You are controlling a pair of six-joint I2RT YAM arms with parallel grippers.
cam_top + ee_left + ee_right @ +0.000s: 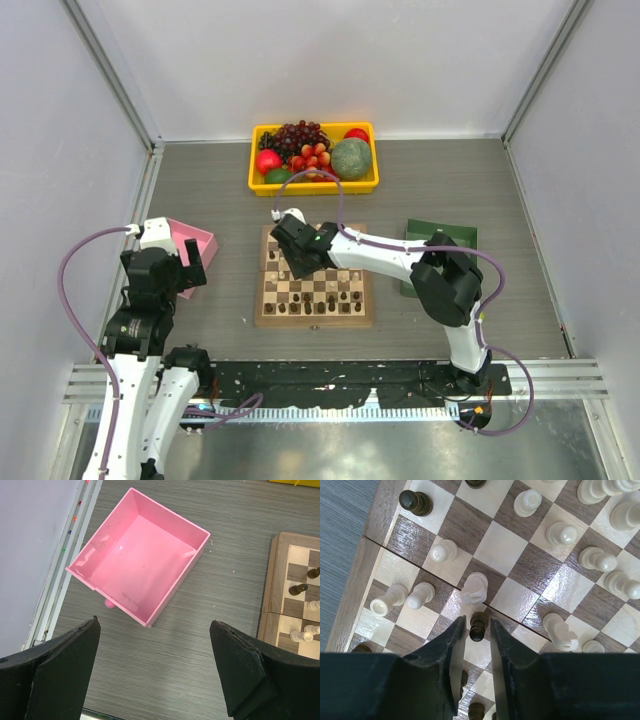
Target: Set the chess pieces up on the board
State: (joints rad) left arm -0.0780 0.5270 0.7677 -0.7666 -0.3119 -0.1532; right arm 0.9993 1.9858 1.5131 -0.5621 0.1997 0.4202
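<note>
The wooden chessboard [315,322] lies mid-table with cream and dark pieces standing on it. My right gripper [297,262] hovers over its far left part. In the right wrist view the board's border [350,595] is at the left, and my right gripper [477,620] stands with its jaws narrowly apart around a dark pawn [477,630] that stands on the board; thin gaps show on both sides. A cream knight [474,590] stands just beyond it. My left gripper [190,262] [155,625] is wide open and empty over bare table, left of the board [272,580].
A pink tray [195,240] [140,565], empty, sits left of the board. A green tray [425,240] lies right of it, partly under the right arm. A yellow bin [314,186] of fruit stands at the back. Grey walls close in both sides.
</note>
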